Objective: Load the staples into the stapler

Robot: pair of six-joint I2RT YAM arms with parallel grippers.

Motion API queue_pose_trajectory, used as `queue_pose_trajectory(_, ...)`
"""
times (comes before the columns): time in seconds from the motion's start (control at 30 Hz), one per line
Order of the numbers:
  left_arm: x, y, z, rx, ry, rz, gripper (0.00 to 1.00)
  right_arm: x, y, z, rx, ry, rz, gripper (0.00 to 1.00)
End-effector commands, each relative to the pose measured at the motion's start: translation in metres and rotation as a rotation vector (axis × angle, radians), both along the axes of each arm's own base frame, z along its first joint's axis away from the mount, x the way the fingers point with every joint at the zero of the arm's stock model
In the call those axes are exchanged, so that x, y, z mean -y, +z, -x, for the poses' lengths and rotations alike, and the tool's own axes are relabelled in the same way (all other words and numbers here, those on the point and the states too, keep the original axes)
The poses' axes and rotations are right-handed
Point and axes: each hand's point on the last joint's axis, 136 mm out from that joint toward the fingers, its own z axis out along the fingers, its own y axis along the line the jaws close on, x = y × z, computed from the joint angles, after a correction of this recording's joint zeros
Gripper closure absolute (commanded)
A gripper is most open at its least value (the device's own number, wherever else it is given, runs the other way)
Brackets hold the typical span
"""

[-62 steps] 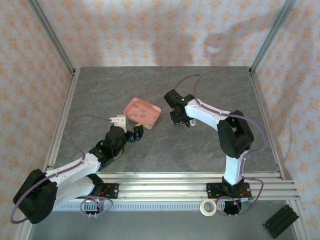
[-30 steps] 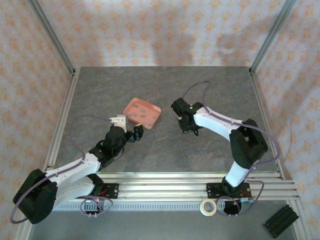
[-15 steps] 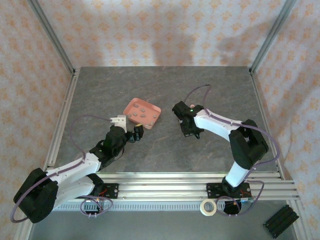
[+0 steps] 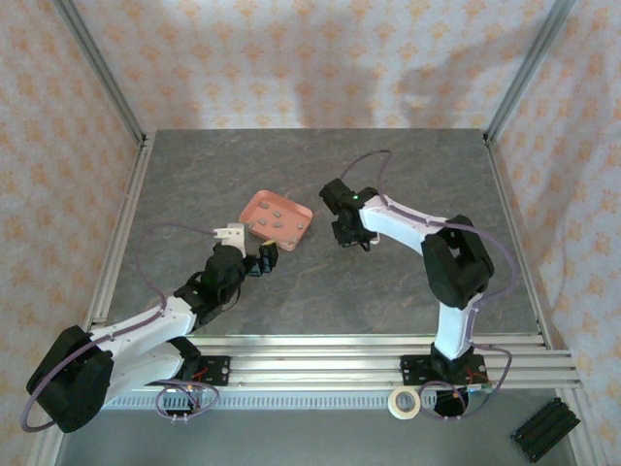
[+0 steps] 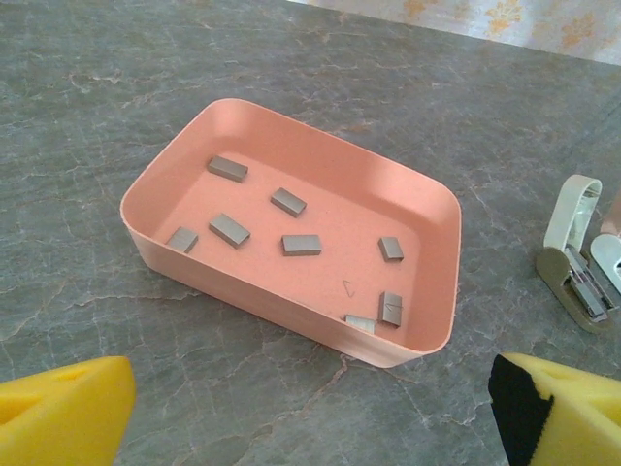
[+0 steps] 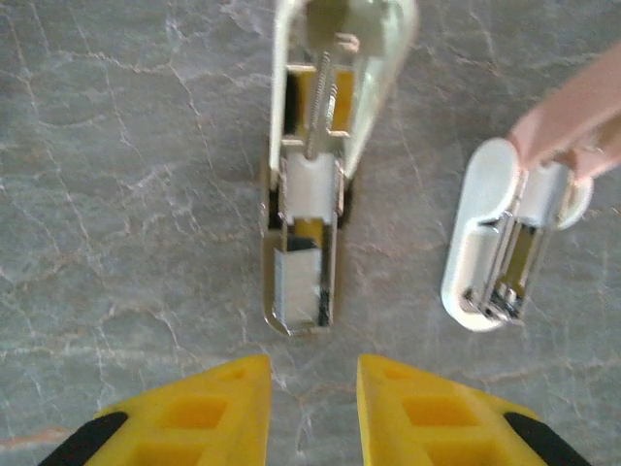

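Note:
The salmon-pink tray point(image 5: 281, 303) holds several small grey staples point(image 5: 301, 245) scattered on its floor. My left gripper point(image 5: 310, 413) stands wide open just short of the tray's near wall, with nothing between its fingers. In the top view this gripper point(image 4: 249, 248) sits at the tray's point(image 4: 254, 209) lower left. The cream stapler point(image 6: 309, 184) lies flipped open on the table, its metal channel facing up with a shiny grey block at the near end. My right gripper point(image 6: 312, 374) hovers just short of that end, jaws slightly open and empty. The stapler point(image 5: 572, 260) lies right of the tray.
A pink-and-white thumb-sized object point(image 6: 490, 243) lies just right of the stapler. Aluminium rails frame the grey stone table point(image 4: 291, 301). A tape roll point(image 4: 404, 402) and a black block point(image 4: 543, 429) lie beyond the front rail.
My right gripper moved off to the right and has come back to about where it was, and its jaws have parted a little. The left arm has not moved.

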Motion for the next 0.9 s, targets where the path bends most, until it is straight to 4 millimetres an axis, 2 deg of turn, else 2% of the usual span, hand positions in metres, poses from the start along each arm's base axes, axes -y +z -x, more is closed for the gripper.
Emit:
queue_pose_trajectory(0.0, -0.013, -0.007, 0.000, -0.007, 0.043, -0.048, 0.06, -0.003, -0.002, -0.010, -0.006, 0.025, 0.013, 0.71)
queue_pose_trajectory(0.3, -0.012, -0.013, -0.003, -0.017, 0.044, -0.050, 0.05, 0.000, -0.009, -0.024, -0.017, 0.026, 0.044, 0.71)
queue_pose_trajectory(0.87, -0.012, -0.011, -0.004, -0.014, 0.041, -0.043, 0.05, 0.000, -0.028, -0.017, -0.074, 0.032, 0.057, 0.75)
